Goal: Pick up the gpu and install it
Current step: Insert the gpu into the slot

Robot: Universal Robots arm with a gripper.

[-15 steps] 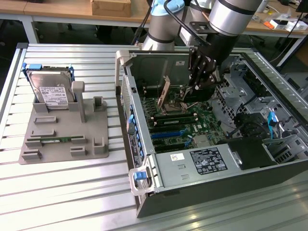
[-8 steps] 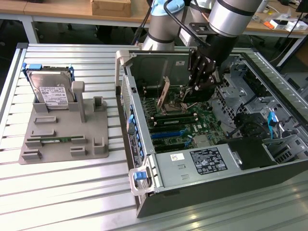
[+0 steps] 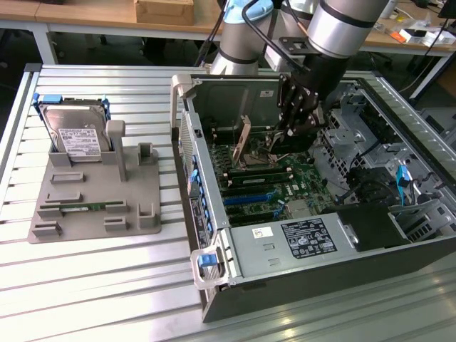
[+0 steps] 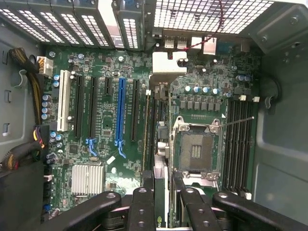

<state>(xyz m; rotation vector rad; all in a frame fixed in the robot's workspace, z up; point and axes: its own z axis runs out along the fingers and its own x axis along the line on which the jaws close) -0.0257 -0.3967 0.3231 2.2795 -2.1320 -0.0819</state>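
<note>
1. Two spare parts sit in the left part of the exterior view, on a grey holder that rests on the slatted worktop. One is a silver hard drive standing on edge, and the other is a narrow memory stick lying flat below it. Neither is the card wanted, and both are well apart from the arm.

2. At the middle of that view stands the open computer case, with its motherboard and long expansion slots exposed.

3. To the right of middle and towards the upper part of the exterior view, the claw reaches down inside the case. In the wrist view its fingers are clamped on the gpu, one on each face.

4. The gpu is held edge-on over the motherboard, just beside the processor socket. Its silver end bracket points at the case's rear grille. I cannot tell whether its lower edge touches a slot.

5. Handling, as a judgement: the card looks stiff and fairly light but fragile. Its fan, its small board parts and its contact edge should take no pressure. The present hold, across the thin body near its top edge, seems sound. It should also keep the card upright and straight.
</note>
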